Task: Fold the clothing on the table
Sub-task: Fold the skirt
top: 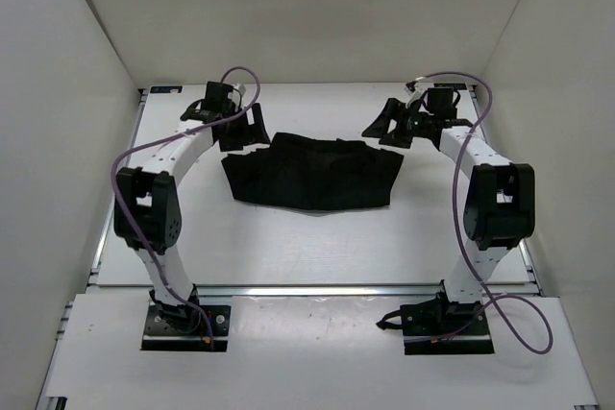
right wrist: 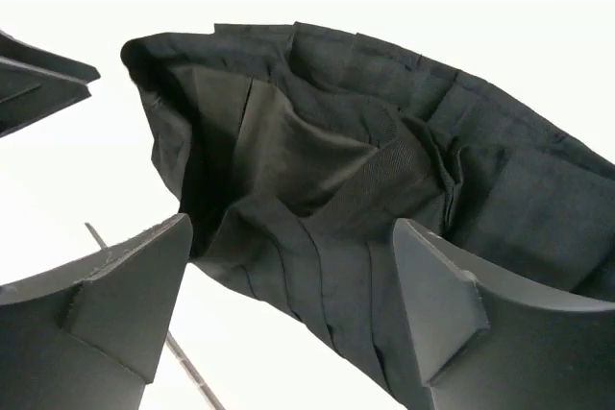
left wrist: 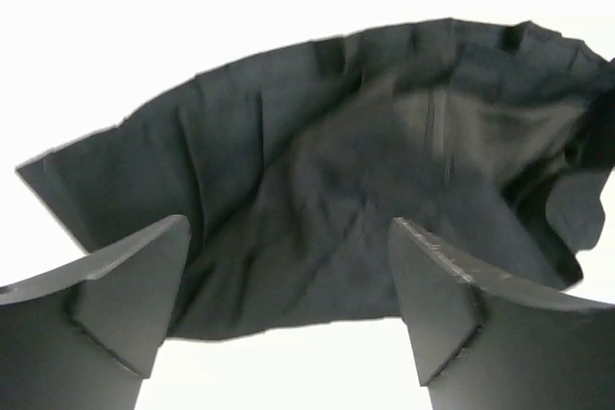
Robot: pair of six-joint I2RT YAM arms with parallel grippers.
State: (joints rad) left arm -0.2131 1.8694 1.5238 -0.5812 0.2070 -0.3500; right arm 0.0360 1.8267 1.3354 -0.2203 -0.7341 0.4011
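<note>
Cut off and covered
Loses clothing (left wrist: 365, 170) past the right edge in both wrist views; hides its near hem behind fingers (left wrist: 480, 324); leaves pleats too small to tell from above.

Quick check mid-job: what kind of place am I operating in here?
Probably a lab test cell: plain white enclosure walls, a white table with metal edge rails, and two arms bolted at its near edge.

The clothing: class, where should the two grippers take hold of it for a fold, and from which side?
Probably its two far corners, one per arm. The clothing lies flat and is much wider than either open gripper, so the left gripper should come down at the left end and the right gripper at the right end, each pinching the edge from outside.
</note>
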